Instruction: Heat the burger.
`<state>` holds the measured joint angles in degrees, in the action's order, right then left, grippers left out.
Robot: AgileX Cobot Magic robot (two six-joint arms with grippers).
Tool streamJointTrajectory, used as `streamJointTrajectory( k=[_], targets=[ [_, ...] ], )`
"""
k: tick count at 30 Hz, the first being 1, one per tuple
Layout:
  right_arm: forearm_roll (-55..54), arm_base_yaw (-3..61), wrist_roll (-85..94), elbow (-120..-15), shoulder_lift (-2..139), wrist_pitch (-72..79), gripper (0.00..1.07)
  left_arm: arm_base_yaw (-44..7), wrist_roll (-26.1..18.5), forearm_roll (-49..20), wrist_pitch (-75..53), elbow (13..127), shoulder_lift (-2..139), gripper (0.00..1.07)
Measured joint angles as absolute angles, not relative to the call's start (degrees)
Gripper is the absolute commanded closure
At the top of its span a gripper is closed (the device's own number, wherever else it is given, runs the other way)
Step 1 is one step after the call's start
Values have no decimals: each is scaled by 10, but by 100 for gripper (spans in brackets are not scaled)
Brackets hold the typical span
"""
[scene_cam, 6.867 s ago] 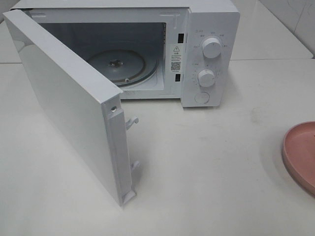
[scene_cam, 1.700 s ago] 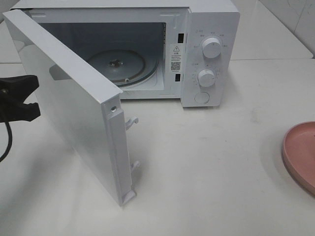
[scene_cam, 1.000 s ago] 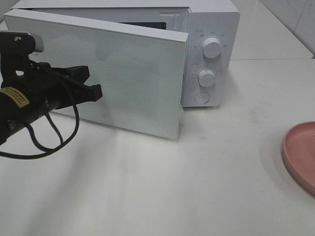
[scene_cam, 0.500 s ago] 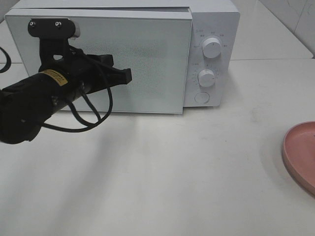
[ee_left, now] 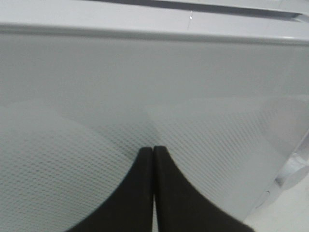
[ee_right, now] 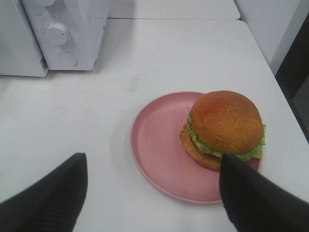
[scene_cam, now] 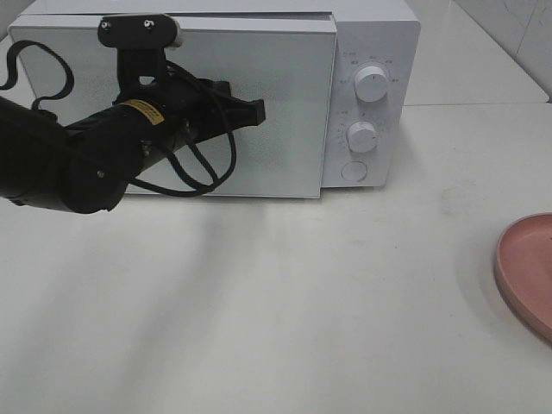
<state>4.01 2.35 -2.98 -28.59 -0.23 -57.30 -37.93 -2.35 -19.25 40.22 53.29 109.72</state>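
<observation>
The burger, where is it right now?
The burger sits on the pink plate on the table, right of the microwave, seen only in the right wrist view.

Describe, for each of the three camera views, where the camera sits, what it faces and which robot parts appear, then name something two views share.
Exterior high: mounted above the table, looking down at the microwave; the left arm and its shut gripper show.
Left wrist: on the left arm, facing the microwave door close up; shut black fingers show.
Right wrist: on the right arm, looking down at the burger on the pink plate; open fingers show.
Shared: exterior and right wrist both show the plate and the microwave's knobs.
</observation>
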Motion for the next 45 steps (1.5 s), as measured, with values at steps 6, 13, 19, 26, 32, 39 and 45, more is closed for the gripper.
streamJointTrajectory(
  k=[6,13,19,26,32,39,45],
  targets=[
    [40,23,-30,-286,-2,-573,34,-387,-23,-180,371,577,1125,107],
    [40,23,-30,-286,-2,-573,34,-386,-42,-185,331,624,1149,107],
    [40,23,-30,-286,-2,-573,34,-387,-63,-186,319,629,1150,107],
    [40,23,-30,-286,-2,-573,34,-393,-72,-217,272,617,1121,107],
    [40,23,-30,-286,-2,-573,34,-414,-72,-222,257,564,1084,107],
    [40,23,-30,-286,-2,-573,34,-430,-72,-254,130,516,1022,61],
    [40,23,-30,-286,-2,-573,34,-429,-72,-268,28,514,997,6]
  ],
)
